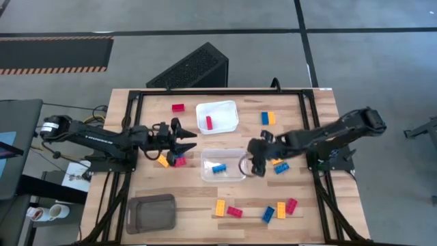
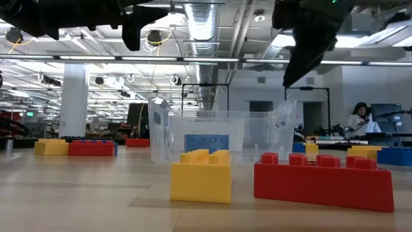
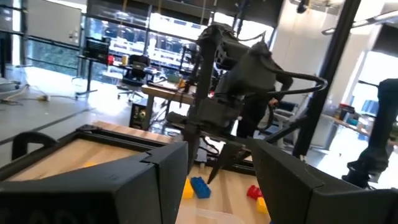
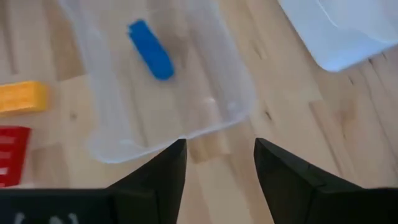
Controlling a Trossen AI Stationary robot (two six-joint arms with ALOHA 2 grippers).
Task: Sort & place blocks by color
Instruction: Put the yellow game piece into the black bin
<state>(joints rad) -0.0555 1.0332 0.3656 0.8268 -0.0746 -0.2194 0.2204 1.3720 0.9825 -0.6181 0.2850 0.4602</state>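
Pale wood table [image 1: 184,198] carries three trays: white tray [image 1: 217,116] toward the far side, clear tray [image 1: 223,166] at centre, grey tray [image 1: 151,212] at the near left corner. White tray holds one red block [image 1: 209,123]. Clear tray holds one blue block [image 1: 219,168]; the right wrist view shows the same blue block [image 4: 150,50] lying loose on the tray floor. Grey tray contents cannot be made out from the high view.

Remaining blocks lie loose on the table. One red block [image 1: 178,107] sits left of the white tray. A blue and yellow pair [image 1: 268,118] sits right of it. A yellow and red pair [image 1: 171,160] lies under the left gripper's tip. Near edge: a yellow block [image 1: 220,208] beside a red block [image 1: 234,212], then a blue, yellow and red group [image 1: 280,209] further right. A yellow and blue pair [image 1: 278,165] lies beside the right gripper.

Right gripper [image 1: 255,161] hovers just off the right end of the clear tray, fingers apart, nothing between them; its wrist view confirms the gap over bare wood at the tray rim. Left gripper [image 1: 186,142] is raised left of the clear tray, fingers apart and empty.

Low view: yellow block [image 2: 201,174] and red block [image 2: 323,181] in the foreground, clear tray [image 2: 222,136] behind them.
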